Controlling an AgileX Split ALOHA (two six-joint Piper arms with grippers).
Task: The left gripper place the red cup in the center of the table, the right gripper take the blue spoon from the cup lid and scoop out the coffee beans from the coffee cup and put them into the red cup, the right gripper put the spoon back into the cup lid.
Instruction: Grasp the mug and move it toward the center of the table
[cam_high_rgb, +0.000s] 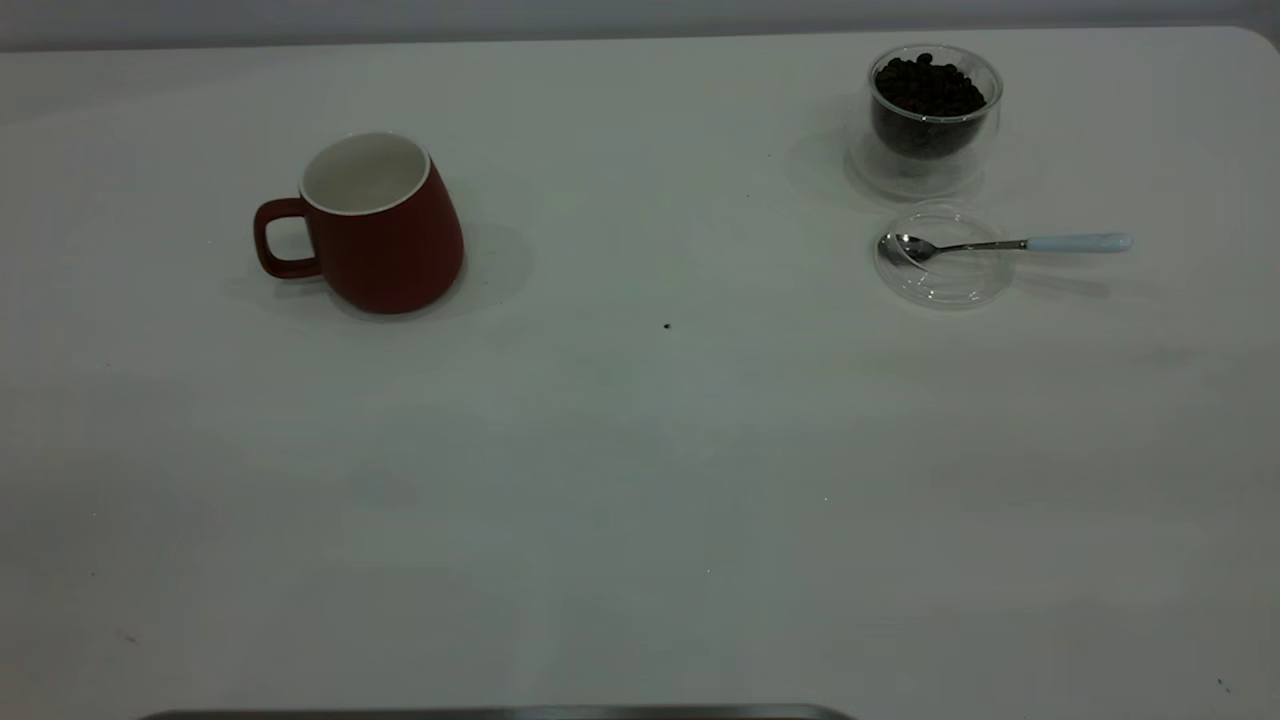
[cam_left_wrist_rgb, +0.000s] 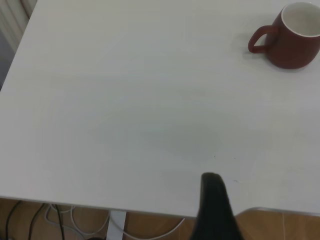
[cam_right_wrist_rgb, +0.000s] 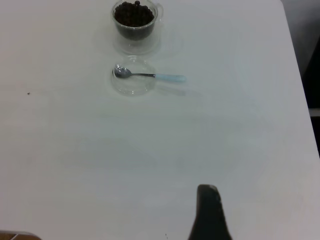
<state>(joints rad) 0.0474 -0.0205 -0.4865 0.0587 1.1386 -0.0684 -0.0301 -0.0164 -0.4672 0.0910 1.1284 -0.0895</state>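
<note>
- Red cup (cam_high_rgb: 380, 228): upright on the table's (cam_high_rgb: 640, 480) left half, well off centre, empty, handle (cam_high_rgb: 282, 238) pointing to the outer left edge.
- Left gripper (cam_left_wrist_rgb: 215, 207): raised at the near table edge, cup well apart and ahead of it; nearer arm. Only one dark finger shows; open or closed, cannot tell.
- Right gripper (cam_right_wrist_rgb: 209, 212): likewise back at the near edge, finger state unreadable.
- Blue spoon (cam_high_rgb: 1005, 244): bowl in the cup lid (cam_high_rgb: 943, 268), long axis across the table, handle outward right.
- Coffee cup (cam_high_rgb: 933, 115) with coffee beans (cam_high_rgb: 928, 88) just behind the lid.
- Surface: plain white, few dark specks.
</note>
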